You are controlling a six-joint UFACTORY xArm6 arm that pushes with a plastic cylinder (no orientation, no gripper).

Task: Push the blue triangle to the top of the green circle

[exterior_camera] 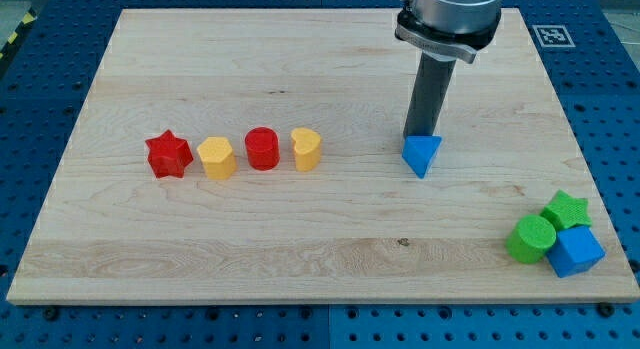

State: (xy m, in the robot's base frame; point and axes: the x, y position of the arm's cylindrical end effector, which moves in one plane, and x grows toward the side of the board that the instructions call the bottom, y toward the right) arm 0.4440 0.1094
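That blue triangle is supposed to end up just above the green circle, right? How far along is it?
Hardly started. My tip sits right at the upper edge of the blue triangle, mid-board. The green circle sits near the view's bottom right corner, clustered with a green star and a blue cube. The whole push remains.

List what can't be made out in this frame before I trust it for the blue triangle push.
- My tip: its very end sits behind the blue triangle's upper edge; actual contact cannot be confirmed.
- Arm: cut off by the view's top edge; only the rod and collar show.
- Green star: its lower part is hidden by the blue cube.
- Green circle: touching its neighbours or just overlapping them, unclear.
- Marker tag beside the board: too small to read.
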